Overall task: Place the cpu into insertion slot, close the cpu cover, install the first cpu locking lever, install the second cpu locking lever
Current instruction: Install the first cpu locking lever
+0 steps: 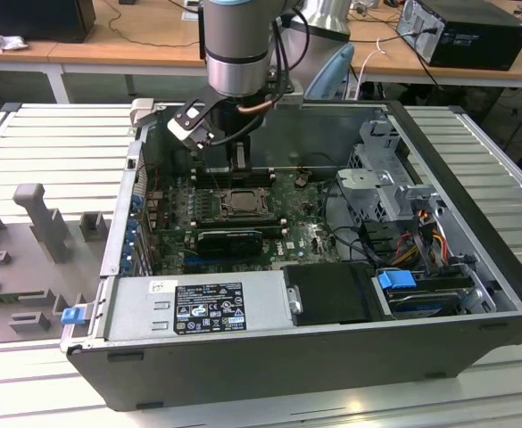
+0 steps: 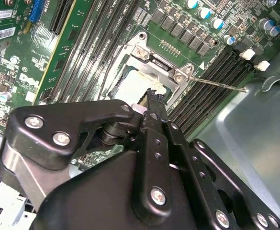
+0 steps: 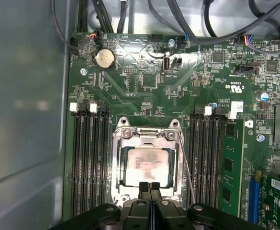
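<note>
Inside the open computer case (image 1: 269,357), on the green motherboard (image 3: 144,81), the silvery cpu cover (image 3: 147,135) lies flat over the insertion slot (image 3: 117,143), framing the pale, square cpu (image 3: 147,165). The jaws are pressed together at the cover's edge, gripping nothing.

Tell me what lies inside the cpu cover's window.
The cpu lies in the window of the cpu cover, its pale face showing. The gripper hides one edge of the chip, and whatever is beneath the cpu is covered by it.
</note>
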